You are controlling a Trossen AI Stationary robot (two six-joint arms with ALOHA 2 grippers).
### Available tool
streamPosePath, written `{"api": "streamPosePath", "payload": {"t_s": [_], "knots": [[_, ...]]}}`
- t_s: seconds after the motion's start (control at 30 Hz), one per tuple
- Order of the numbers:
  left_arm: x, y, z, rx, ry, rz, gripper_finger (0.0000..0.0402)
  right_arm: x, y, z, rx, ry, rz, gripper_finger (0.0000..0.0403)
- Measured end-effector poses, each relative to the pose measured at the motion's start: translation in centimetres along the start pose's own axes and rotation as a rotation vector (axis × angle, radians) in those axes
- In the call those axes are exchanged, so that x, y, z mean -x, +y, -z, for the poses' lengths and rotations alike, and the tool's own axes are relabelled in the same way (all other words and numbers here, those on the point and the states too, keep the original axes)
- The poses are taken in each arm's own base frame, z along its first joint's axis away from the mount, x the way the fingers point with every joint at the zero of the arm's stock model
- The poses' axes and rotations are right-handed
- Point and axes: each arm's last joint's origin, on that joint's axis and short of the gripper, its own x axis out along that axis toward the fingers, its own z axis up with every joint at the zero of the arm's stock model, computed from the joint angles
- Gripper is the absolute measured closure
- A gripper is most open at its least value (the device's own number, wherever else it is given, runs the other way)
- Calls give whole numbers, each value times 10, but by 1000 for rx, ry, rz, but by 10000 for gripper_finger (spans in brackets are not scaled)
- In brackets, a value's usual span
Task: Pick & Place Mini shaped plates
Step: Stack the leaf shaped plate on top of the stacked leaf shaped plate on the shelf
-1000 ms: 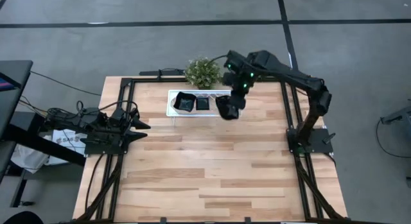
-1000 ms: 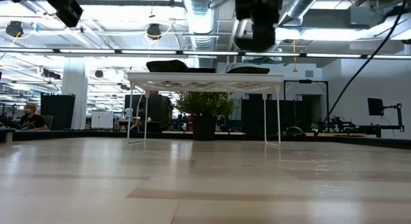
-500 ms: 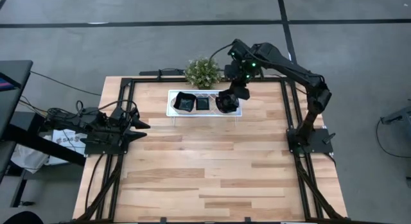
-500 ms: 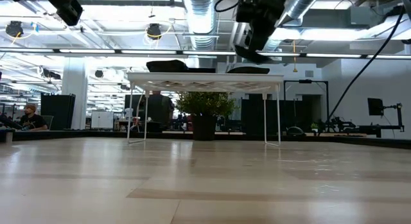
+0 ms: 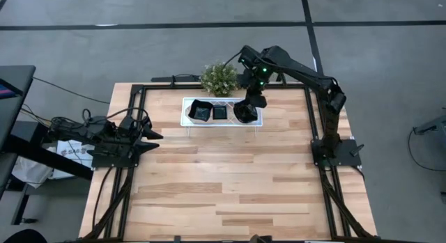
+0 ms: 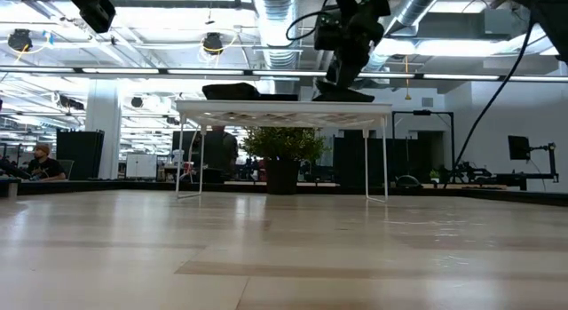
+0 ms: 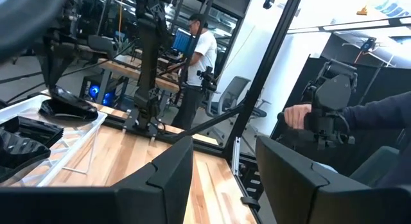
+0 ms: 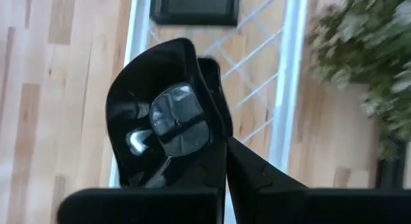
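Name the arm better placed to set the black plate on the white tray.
Right. Its claw is shut on the plate directly over the tray, while the left claw waits at the table's left edge, open.

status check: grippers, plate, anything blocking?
Right gripper shut on black plate over white tray's right end. Left gripper open, parked at table's left edge. Potted plant behind tray, not blocking.

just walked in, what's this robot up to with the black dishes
The right gripper holds a glossy black mini plate in its fingers at the right end of the white lattice tray, apparently setting it down. Two more black plates already sit on the tray. The left gripper waits at the table's left edge.
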Motion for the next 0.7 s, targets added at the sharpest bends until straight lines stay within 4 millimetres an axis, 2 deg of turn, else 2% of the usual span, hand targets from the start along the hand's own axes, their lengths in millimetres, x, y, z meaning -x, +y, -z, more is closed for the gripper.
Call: {"api": "streamPosePath", "payload": {"t_s": [0.33,0.7], "knots": [[0,0,-1,1,-7,2,230,-6,10,-7,57,30,-13,394],[0,0,-1,1,-9,2,230,-1,14,-11,100,28,7,350]]}}
